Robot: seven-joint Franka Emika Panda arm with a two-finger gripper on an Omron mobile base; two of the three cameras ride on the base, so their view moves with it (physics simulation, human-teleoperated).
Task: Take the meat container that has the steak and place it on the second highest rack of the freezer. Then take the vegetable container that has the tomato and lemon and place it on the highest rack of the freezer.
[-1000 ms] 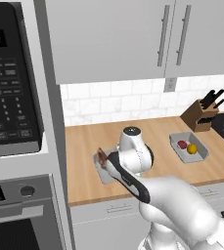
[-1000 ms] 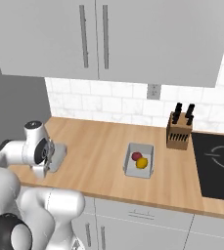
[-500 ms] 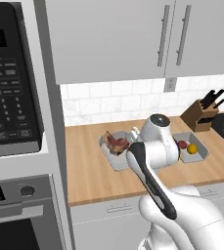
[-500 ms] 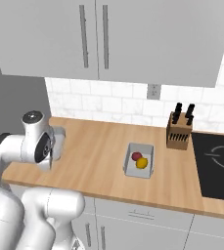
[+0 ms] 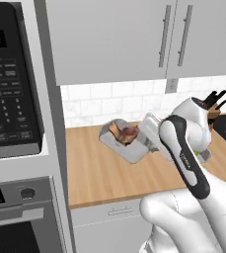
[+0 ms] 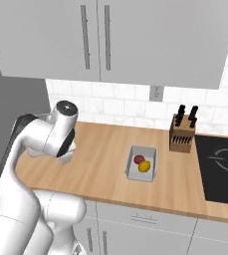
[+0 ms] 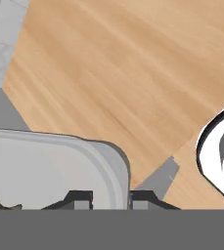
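The meat container (image 5: 127, 147), a grey tray, hangs tilted above the wooden counter (image 5: 99, 173), and the dark red-brown steak (image 5: 128, 133) lies in it. My gripper (image 5: 146, 142) is shut on the tray's right rim; in the hand view the gripper (image 7: 112, 199) pinches the grey rim (image 7: 118, 171) between its fingertips. The vegetable container (image 6: 134, 172) sits on the counter with the tomato (image 6: 139, 159) and the lemon (image 6: 145, 167) inside. The freezer and its racks are out of view.
A knife block (image 6: 182, 135) stands by the tiled wall, next to a black cooktop (image 6: 220, 167). A microwave (image 5: 11, 84) and an oven (image 5: 16, 222) fill the left side. Grey wall cabinets (image 6: 110, 35) hang over the counter.
The meat container has come up off the counter in my gripper, moved a little to the right and tilted. The arm has swung upward and to the right with it.
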